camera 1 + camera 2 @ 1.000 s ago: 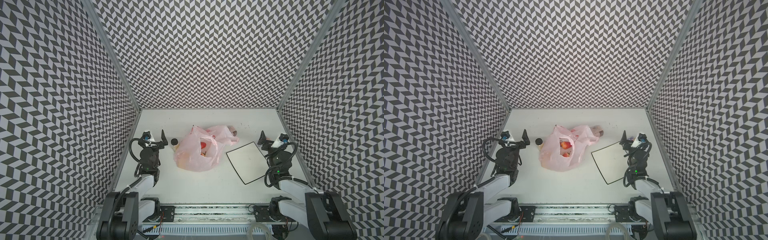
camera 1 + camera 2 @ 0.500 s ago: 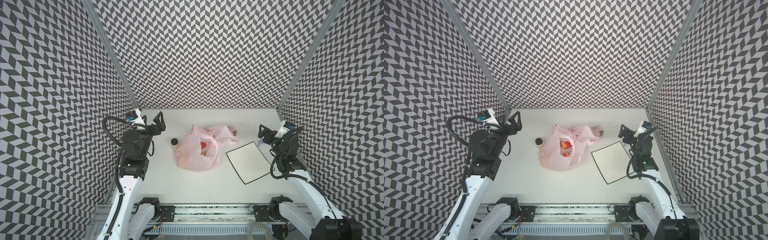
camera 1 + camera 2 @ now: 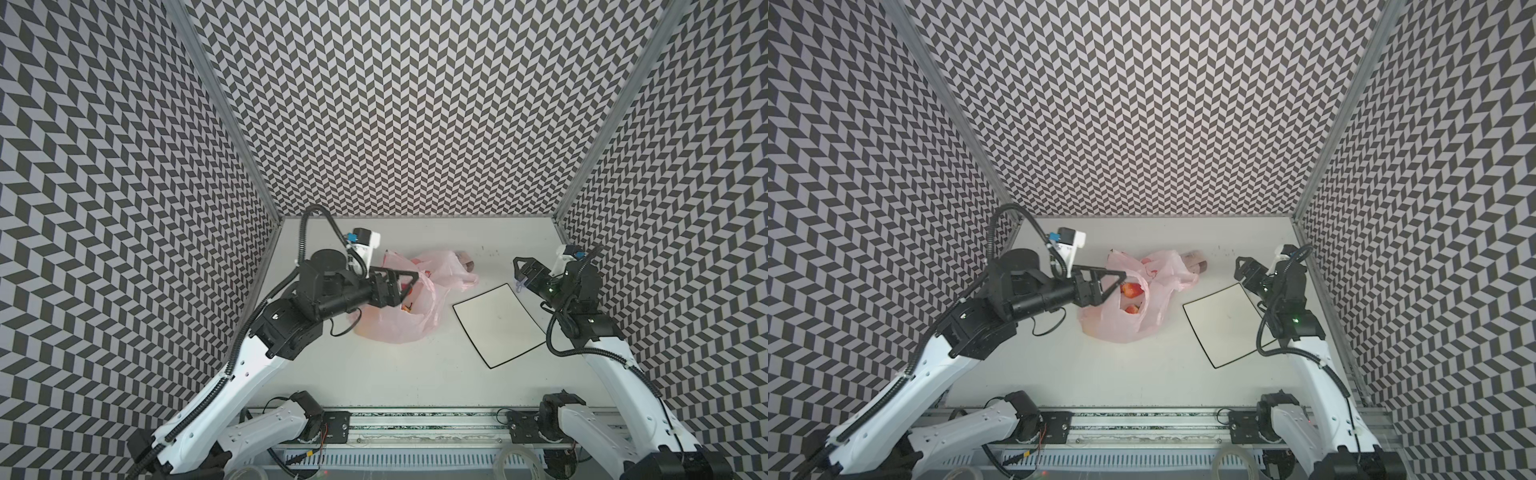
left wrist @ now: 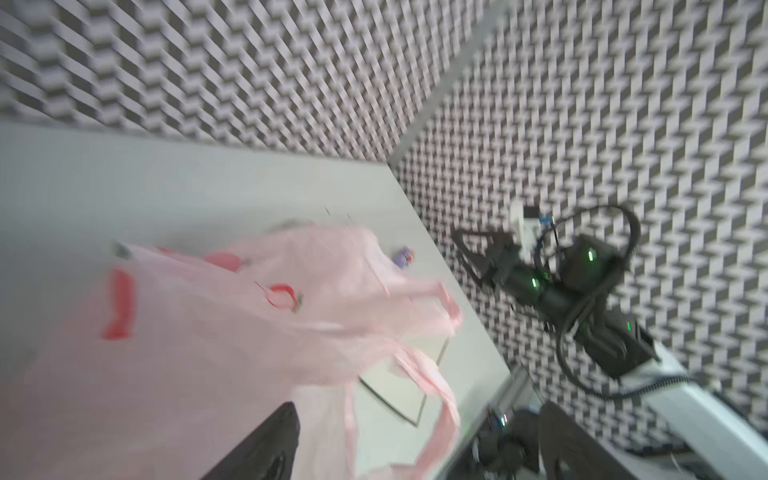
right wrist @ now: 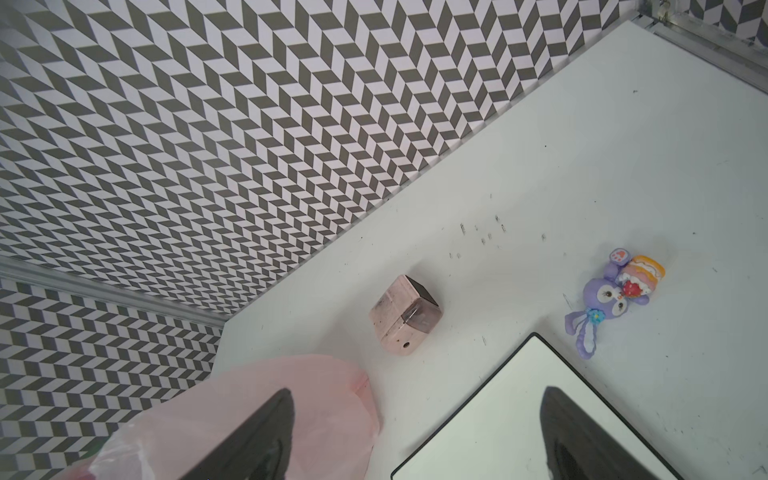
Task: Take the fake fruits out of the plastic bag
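Reaching in from the lower left in both top views with the left gripper [image 3: 409,289], forearm near level, fingers spread wide above the mouth of the plastic bag [image 3: 399,328], gripping nothing. Lying crumpled at centre frame on the table [image 3: 374,374], one bag only, keeping the fake fruits [image 3: 1130,289] inside: counting two red-orange ones through the opening in a top view, cannot tell any others. Showing one pink block [image 5: 405,316] just behind the bag, one black-rimmed white plate [image 3: 498,328] right of centre, one purple toy figure [image 5: 602,299] near its far corner. Rising at the right edge, elbow bent, with the right gripper [image 3: 517,274] parted wide and empty, poised beside the plate's upper corner.
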Robot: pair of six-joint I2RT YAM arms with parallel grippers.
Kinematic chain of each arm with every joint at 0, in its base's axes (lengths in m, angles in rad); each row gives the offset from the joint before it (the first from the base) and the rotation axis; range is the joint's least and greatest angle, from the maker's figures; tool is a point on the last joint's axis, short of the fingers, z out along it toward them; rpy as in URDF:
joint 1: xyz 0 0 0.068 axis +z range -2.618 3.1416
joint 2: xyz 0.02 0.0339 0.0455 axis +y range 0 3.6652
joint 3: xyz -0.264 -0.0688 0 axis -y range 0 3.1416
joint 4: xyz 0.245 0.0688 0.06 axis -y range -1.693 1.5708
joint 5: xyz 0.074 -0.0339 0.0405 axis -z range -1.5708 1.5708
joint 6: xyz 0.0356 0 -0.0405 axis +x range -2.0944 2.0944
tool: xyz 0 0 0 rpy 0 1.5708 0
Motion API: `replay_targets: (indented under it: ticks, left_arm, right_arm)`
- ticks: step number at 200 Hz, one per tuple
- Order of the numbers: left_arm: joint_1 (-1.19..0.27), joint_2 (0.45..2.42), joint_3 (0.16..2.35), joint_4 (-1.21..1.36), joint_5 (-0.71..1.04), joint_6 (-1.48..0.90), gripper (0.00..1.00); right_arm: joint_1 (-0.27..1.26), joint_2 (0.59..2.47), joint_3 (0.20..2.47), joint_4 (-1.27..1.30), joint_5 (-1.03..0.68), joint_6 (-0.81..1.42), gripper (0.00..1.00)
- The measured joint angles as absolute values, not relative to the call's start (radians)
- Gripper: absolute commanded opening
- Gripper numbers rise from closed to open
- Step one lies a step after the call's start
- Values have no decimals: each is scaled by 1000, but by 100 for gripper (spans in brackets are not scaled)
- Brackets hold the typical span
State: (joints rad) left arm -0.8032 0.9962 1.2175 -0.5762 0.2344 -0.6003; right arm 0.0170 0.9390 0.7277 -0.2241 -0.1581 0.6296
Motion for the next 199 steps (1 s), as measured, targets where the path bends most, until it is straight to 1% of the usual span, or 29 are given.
replay_targets:
  ticks: [17, 28, 49, 62, 78, 103, 128, 150, 163, 172, 188, 199]
  left_arm:
    - [-932, 1047, 1231, -633, 213, -603, 92]
    - [-984, 1081, 1243, -670, 189, -606, 92]
    - [-1020, 1140, 1269, -725, 137, -613, 91]
    - [-1027, 1173, 1287, -739, 100, -612, 87]
    - [-1028, 1209, 1311, -740, 61, -598, 79]
    - [-1028, 1264, 1349, -723, -4, -579, 62]
    - [-1027, 1291, 1360, -689, -61, -568, 35]
    - [-1027, 1273, 1347, -646, -100, -566, 15]
    - [-1027, 1237, 1311, -612, -118, -573, 7]
    - [-1027, 1201, 1277, -590, -128, -569, 3]
    - [-1027, 1123, 1212, -559, -140, -580, 3]
    - [-1026, 1074, 1172, -539, -146, -583, 3]
  right_arm:
    - [17, 941, 730, -256, -162, 632, 90]
    - [17, 941, 730, -274, -162, 633, 90]
    - [17, 935, 730, -294, -162, 633, 90]
    - [17, 920, 730, -305, -162, 635, 89]
    - [17, 894, 730, -313, -161, 637, 88]
    - [17, 861, 732, -317, -165, 624, 87]
    - [17, 859, 778, -344, -214, 564, 87]
    - [19, 867, 869, -354, -331, 469, 87]
    - [28, 880, 938, -360, -390, 406, 89]
    - [43, 893, 989, -367, -423, 357, 89]
    - [112, 914, 1074, -393, -454, 241, 92]
    - [192, 923, 1121, -413, -451, 140, 94]
